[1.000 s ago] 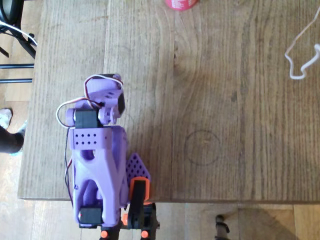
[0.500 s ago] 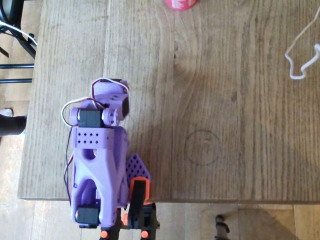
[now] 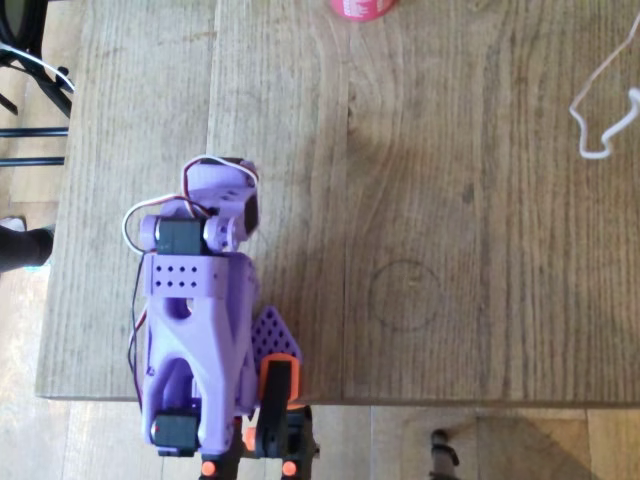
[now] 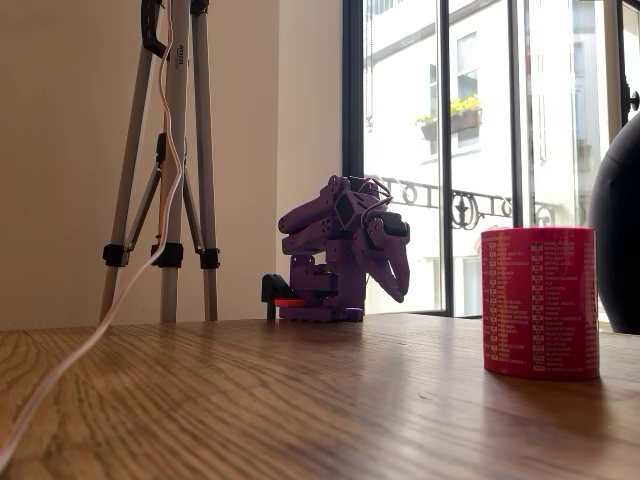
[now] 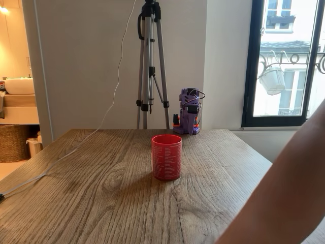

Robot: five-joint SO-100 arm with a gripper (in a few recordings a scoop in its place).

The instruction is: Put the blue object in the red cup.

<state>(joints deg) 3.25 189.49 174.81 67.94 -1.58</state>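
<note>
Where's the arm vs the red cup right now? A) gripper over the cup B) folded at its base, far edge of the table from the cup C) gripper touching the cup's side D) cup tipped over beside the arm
B: in a fixed view the arm sits folded at the table's far edge, with the red cup upright and well apart from it.

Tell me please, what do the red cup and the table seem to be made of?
The red cup looks like plastic, though that is not certain: an even, matte red wall covered with rows of small pale print. The table looks like wood or a wood veneer, with a dull finish: long grain lines, a knot and plank seams show in the overhead view.
</note>
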